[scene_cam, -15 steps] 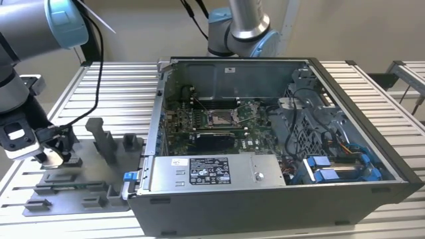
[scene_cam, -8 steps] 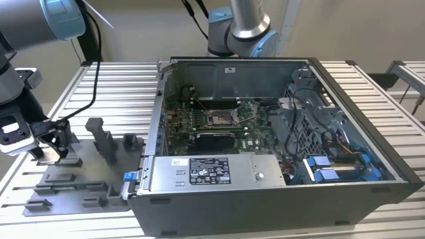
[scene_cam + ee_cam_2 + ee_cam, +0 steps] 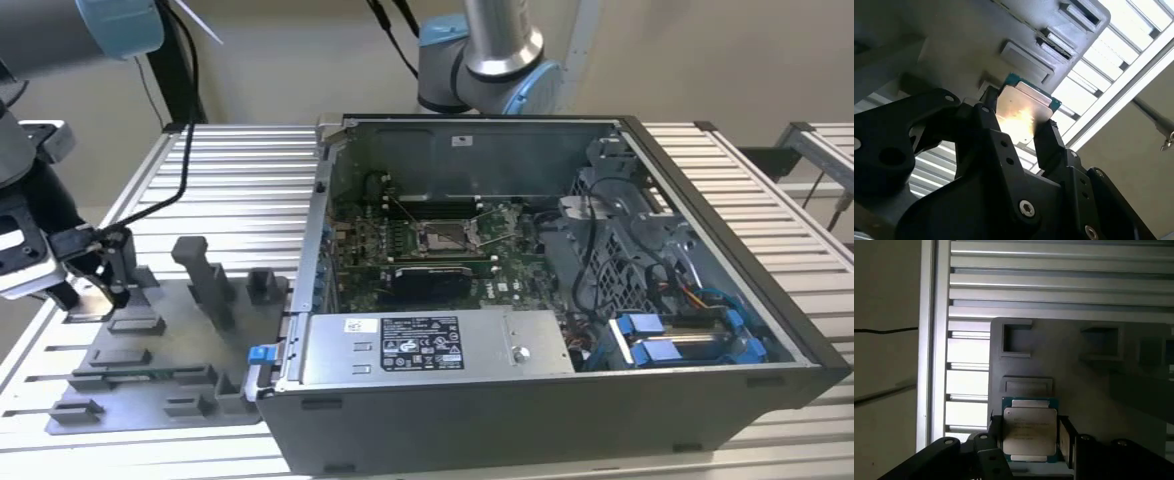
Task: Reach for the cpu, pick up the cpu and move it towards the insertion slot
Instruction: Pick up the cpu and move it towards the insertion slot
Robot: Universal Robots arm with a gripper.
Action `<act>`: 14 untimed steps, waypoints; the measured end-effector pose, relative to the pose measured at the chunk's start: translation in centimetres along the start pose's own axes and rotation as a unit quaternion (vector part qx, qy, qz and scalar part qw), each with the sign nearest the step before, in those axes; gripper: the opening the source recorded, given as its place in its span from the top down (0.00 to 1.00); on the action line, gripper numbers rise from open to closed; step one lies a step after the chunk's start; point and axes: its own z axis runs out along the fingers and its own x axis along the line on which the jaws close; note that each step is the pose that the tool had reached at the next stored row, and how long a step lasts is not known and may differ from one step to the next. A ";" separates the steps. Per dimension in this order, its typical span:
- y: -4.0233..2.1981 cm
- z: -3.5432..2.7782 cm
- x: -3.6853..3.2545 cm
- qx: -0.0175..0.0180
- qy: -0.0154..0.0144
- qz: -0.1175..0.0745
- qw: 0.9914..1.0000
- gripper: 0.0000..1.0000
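cpu (image 3: 1030, 430) in hand (image 3: 1030, 440), sides part-hidden

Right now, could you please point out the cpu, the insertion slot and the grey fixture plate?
cpu (image 3: 1030, 432): first wrist view, middle of its silver top.
insertion slot (image 3: 442, 237): exterior view, its dark centre.
grey fixture plate (image 3: 134, 402): exterior view, bare flat part.

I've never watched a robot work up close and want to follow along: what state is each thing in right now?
cpu: clamped in the gripper, over the grey fixture.
gripper: shut on the cpu.
insertion slot: dark centre bare, no chip in it.
computer case: side open, insides exposed.
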 end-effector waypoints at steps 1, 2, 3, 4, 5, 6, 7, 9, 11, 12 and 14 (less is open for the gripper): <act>0.01 -0.24 0.00 0.000 0.000 0.000 1.000 1.00; 0.02 -0.47 0.00 0.000 0.000 0.000 1.000 1.00; 0.03 -0.68 0.00 0.000 0.000 0.000 1.000 1.00; 0.04 -0.90 0.01 0.000 0.000 0.000 1.000 1.00; 0.05 -1.11 0.01 0.000 0.000 0.000 1.000 1.00; 0.06 -1.32 0.01 0.000 0.000 0.000 1.000 1.00; 0.07 -1.53 0.01 0.000 0.000 0.000 1.000 1.00; 0.09 -2.00 0.01 0.000 0.000 0.000 1.000 1.00; 0.11 -2.42 0.01 0.000 0.000 0.000 1.000 1.00; 0.12 -2.64 0.02 0.000 0.000 0.000 1.000 1.00; 0.13 -3.09 0.01 0.000 0.000 0.000 1.000 1.00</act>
